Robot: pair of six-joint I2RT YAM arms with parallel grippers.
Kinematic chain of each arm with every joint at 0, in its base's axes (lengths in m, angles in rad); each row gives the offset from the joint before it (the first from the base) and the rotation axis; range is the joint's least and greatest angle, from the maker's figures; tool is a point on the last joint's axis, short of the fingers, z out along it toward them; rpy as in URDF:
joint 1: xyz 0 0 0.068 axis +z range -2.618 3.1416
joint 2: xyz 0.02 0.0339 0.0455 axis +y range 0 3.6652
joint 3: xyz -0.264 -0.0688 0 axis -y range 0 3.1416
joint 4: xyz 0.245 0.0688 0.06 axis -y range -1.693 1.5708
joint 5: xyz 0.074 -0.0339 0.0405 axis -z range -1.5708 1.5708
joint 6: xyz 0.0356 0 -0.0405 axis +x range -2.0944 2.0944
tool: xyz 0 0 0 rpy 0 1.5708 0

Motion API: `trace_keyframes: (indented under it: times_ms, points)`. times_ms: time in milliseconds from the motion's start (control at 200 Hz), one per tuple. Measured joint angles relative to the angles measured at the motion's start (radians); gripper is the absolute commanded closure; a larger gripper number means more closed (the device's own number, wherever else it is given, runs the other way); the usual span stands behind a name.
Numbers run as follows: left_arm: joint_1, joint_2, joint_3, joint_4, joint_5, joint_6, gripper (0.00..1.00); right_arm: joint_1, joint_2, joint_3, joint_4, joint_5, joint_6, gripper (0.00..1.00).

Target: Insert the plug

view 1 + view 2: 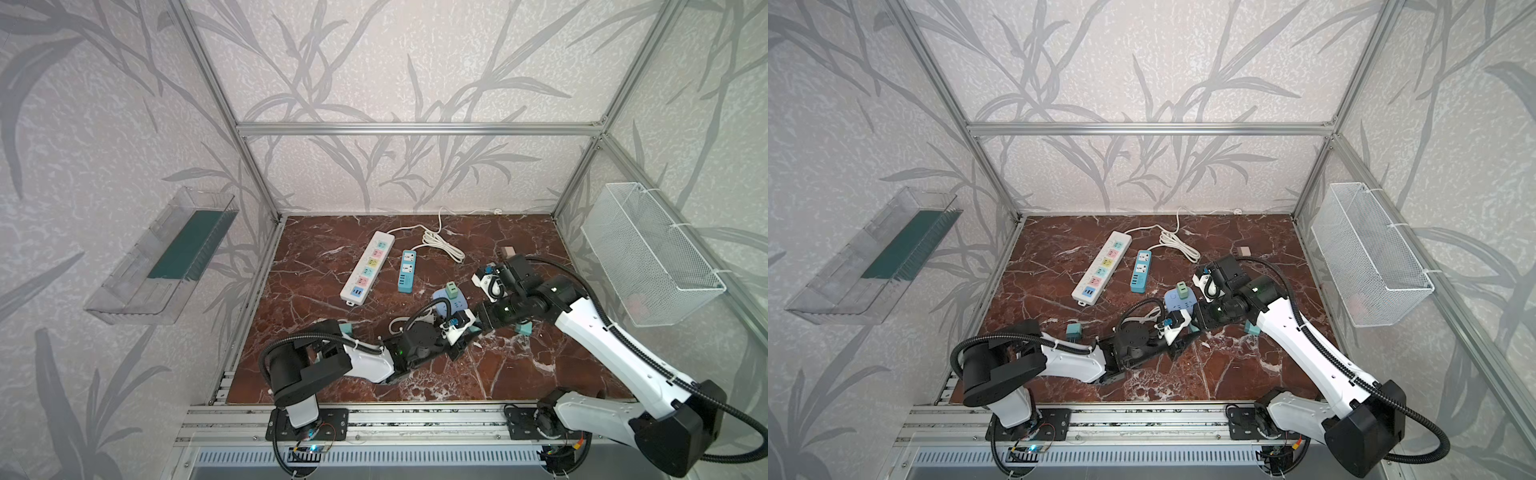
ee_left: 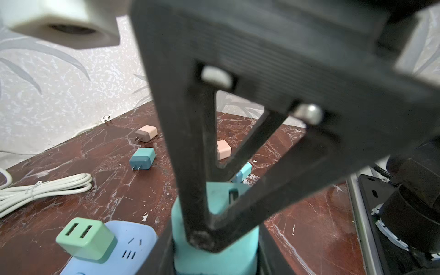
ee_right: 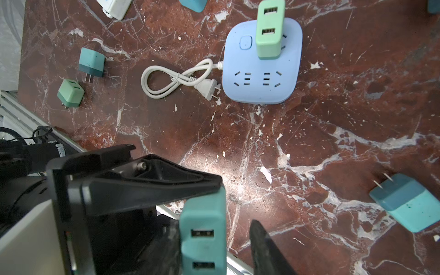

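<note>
1. Two arms meet close together over the front of the desk.
2. One teal plug, an adapter with two USB ports, is held in the air between them. It is near the socket block but not in it.
3. The left pincer is clamped on the teal plug.
4. The right pincer straddles the same plug with its jaws apart. A gap shows between the plug and one finger.
5. Three power strips lie on the desk: one long white strip with pastel sockets, one short blue strip and one light-blue square socket block.
6. One green adapter stands plugged into the socket block, with two free socket groups beside it.
7. The block's short cord lies looped just beside it.
8. The right wrist view shows three loose adapters whole: a dark teal adapter, a small green adapter and a two-tone blue adapter.
9. The left wrist view shows four loose ones: a pink adapter, a second pink adapter, a teal adapter and a light-blue adapter, partly hidden.
</note>
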Motion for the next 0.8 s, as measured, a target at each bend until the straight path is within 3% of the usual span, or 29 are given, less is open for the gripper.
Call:
trace_keyframes:
  times_ms: [185,320,410,555,645,715,800]
  points:
    - [-0.003,0.0,0.0,-0.001,-0.006,0.03,0.72,0.005,0.001,0.0,0.002,-0.026,0.002,0.74]
    - [-0.003,0.0,0.0,-0.001,-0.006,0.034,0.73,0.005,0.001,0.0,0.002,-0.034,-0.002,0.65]
    - [-0.003,0.0,0.0,0.002,-0.007,0.038,0.73,0.005,0.003,0.0,0.0,-0.037,0.001,0.64]
    - [-0.004,0.0,-0.002,0.007,-0.01,0.044,0.72,0.005,0.013,0.0,-0.001,-0.046,-0.006,0.77]
    - [-0.005,0.0,-0.01,0.014,-0.014,0.054,0.62,0.006,0.018,0.0,-0.001,-0.051,-0.018,0.84]
    - [-0.008,0.0,-0.013,0.016,-0.022,0.06,0.44,0.008,0.021,0.0,0.0,-0.052,-0.019,0.87]
    - [-0.008,0.0,-0.025,0.041,-0.058,0.064,0.29,0.009,0.02,0.0,0.0,-0.049,-0.009,0.9]
